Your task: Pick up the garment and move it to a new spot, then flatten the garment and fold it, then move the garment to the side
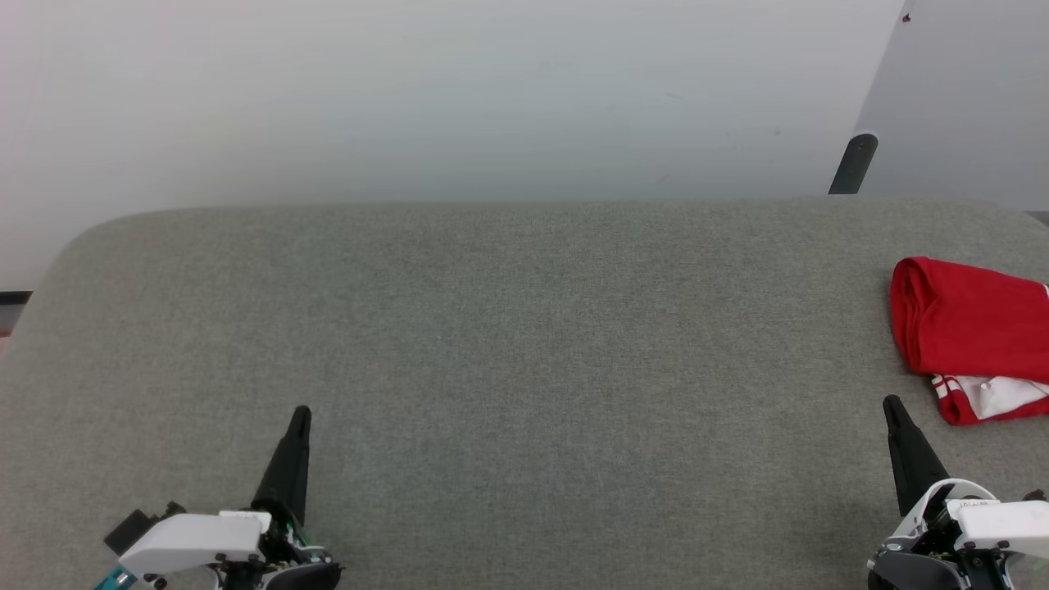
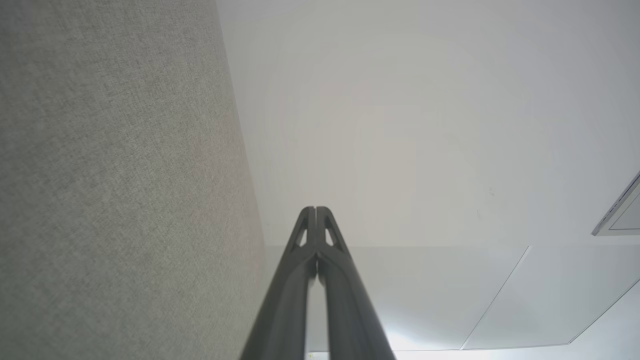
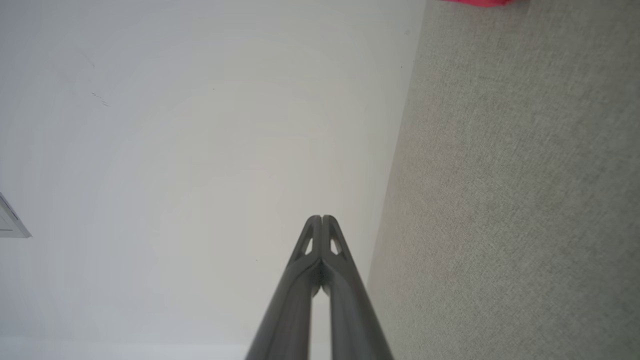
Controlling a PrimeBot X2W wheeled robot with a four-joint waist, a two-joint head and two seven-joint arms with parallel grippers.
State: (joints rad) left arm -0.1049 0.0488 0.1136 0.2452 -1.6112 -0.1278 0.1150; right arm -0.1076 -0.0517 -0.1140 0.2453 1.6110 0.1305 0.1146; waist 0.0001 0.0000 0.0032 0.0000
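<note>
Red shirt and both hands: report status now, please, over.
Left hand shut, empty. Right hand shut, empty. Red shirt folded on grey padded surface, far right, just beyond right hand, untouched. Nothing in the way.

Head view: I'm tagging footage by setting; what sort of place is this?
Probably an indoor lab or test room: a grey fabric-covered surface against a plain pale wall, one red garment lying at its right side.

We see the left end effector and the right end effector as long, dark, tapering fingers with small triangular cut-outs near the tips. Each is mounted on a glossy white casing over black parts, and we spot a teal piece beside the left one.
</note>
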